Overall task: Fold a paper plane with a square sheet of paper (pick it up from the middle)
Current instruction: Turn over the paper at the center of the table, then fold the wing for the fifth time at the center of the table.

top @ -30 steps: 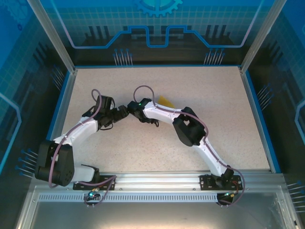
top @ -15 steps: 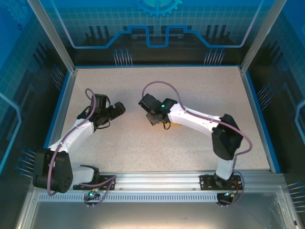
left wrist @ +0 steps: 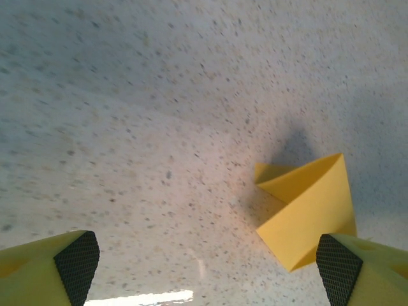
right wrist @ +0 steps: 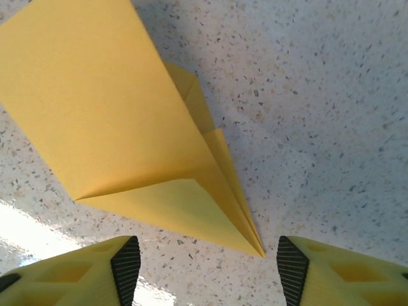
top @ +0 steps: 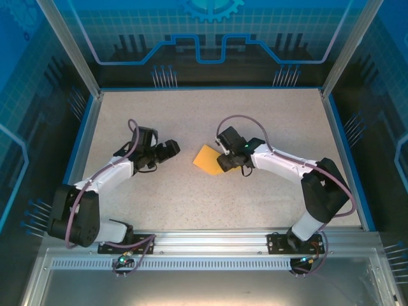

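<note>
Spreading across the middle of the top view, the speckled beige desk (top: pixel 268 115) carries both arms and one piece of folded paper; the left arm (top: pixel 105 175) reaches from the lower left up toward the centre, and the right arm (top: pixel 287 167) bends in from the lower right, its wrist pointing left; the left pincer (top: pixel 169 150) hovers left of centre, apart from the paper, and in its own wrist view the left pincer (left wrist: pixel 207 274) stands wide, its two yellow fingertips (left wrist: pixel 76 264) sitting at the bottom corners with bare desk between them; the right pincer (top: pixel 223 160) sits over the right edge of the paper in the top view, and in its wrist view the right pincer (right wrist: pixel 209 271) is parted and gripping nothing, its black pads (right wrist: pixel 126 268) at either side of the bottom edge; the orange-yellow sheet of paper (top: pixel 207 159) lies on the desk just right of centre, between the two pincers; seen from the left wrist the sheet of paper (left wrist: pixel 312 213) is at the lower right, one flap lifted and casting a shadow; from the right wrist the sheet of paper (right wrist: pixel 108 108) fills the upper left as a creased wedge, its layered point running down to the gap between the pads
</note>
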